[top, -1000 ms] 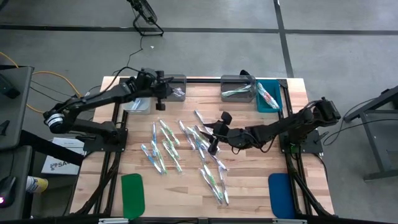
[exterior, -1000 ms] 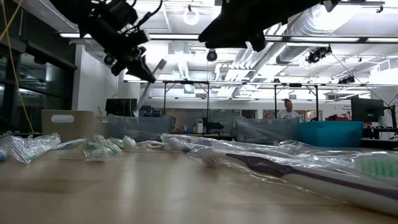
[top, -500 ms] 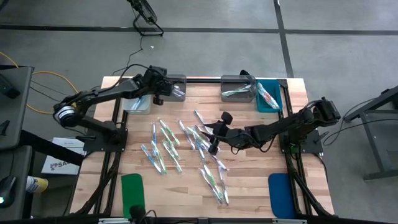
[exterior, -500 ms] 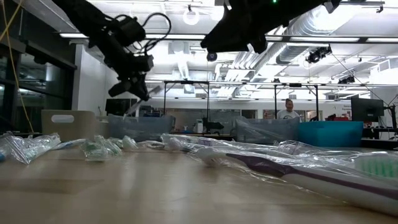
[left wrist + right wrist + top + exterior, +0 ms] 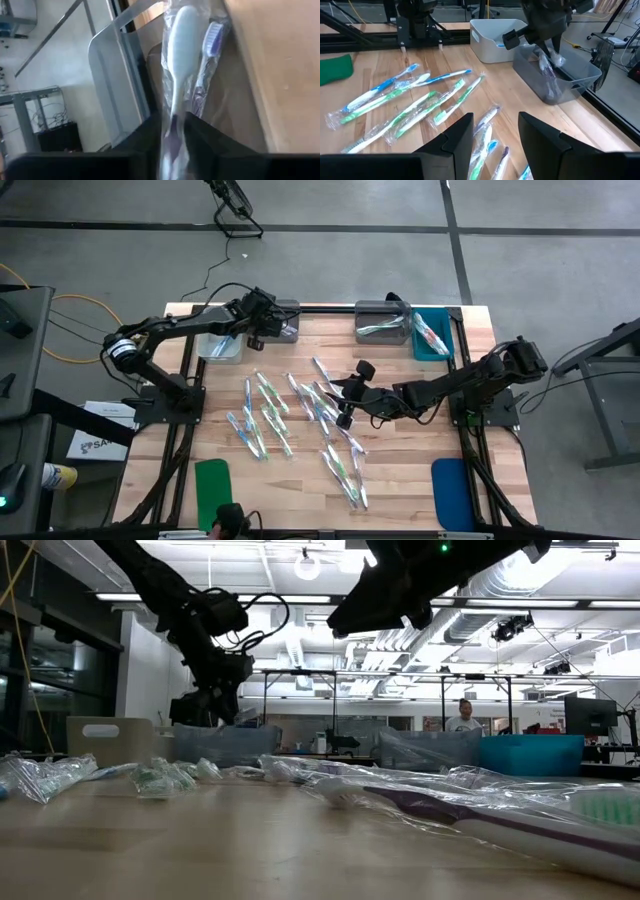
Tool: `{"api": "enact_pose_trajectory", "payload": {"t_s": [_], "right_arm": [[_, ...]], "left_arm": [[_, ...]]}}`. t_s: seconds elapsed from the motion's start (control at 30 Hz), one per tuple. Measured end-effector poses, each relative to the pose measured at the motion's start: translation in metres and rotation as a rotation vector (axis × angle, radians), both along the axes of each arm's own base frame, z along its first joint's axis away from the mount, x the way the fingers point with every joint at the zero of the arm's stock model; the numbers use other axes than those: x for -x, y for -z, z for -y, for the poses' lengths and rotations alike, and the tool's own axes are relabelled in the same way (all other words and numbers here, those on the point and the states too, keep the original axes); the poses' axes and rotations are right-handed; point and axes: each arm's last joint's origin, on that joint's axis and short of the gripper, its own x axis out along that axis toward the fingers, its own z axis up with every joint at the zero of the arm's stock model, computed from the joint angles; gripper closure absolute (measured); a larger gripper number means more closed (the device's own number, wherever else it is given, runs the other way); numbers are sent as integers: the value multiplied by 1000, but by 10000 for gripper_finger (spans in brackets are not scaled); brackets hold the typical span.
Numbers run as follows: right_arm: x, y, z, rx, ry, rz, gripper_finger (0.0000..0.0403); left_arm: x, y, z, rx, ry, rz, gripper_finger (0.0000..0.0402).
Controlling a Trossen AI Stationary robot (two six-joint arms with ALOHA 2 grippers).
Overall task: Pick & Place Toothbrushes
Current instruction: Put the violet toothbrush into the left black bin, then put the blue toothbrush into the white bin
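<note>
Many wrapped toothbrushes (image 5: 300, 415) lie scattered on the wooden table, and the right wrist view shows them too (image 5: 420, 100). My left gripper (image 5: 268, 328) is at the grey bin (image 5: 290, 310) on the far side, opening around a wrapped white-and-purple toothbrush (image 5: 180, 60). That toothbrush reaches down into the bin (image 5: 570, 75). Beside it in the bin lies a second brush with purple bristles (image 5: 212, 35). My right gripper (image 5: 345, 395) hovers open above the middle of the pile with nothing between its fingers (image 5: 495, 140). My left gripper's two fingers are opening on either side of the wrapped toothbrush near one end (image 5: 172, 127), with clear wrap bunched around the stem. The fingers slant down from above and lie along the brush. The brush hangs below them (image 5: 547, 70), with its free end inside the grey bin.
A pale bin (image 5: 218, 345) stands left of the grey one. Another grey bin (image 5: 383, 320) and a teal bin (image 5: 432, 335), both holding brushes, stand at the far right. A green pad (image 5: 213, 490) and a blue pad (image 5: 450, 492) lie at the near corners.
My left gripper has gone down and a little toward the table's right, onto the grey bin, rolling as it went. The toothbrush that hung slanted above the bin now reaches down into it. My right gripper has stayed over the pile.
</note>
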Motion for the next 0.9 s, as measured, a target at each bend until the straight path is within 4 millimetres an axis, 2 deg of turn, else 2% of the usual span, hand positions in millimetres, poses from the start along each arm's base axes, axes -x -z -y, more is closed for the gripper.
{"api": "enact_pose_trajectory", "payload": {"t_s": [0.17, 0.33, 0.43, 0.6, 0.77, 0.9], "right_arm": [[0, 0, 0, -13, -1, 1, 254], [1, 3, 0, -24, 1, -20, 254], [3, 5, 0, -59, 30, -30, 254], [5, 11, 6, -146, 94, -47, 254], [6, 14, 13, -216, 155, -51, 254], [5, 14, 18, -249, 138, -50, 254]], "left_arm": [[1, 0, 0, -10, -24, -11, 246], [1, 0, 0, -11, -44, -13, 221], [3, -5, 1, -2, -87, 22, 223], [9, -25, 8, 44, -105, 161, 238], [17, -49, 21, 127, -43, 355, 262], [23, -58, 40, 150, 6, 407, 289]]}}
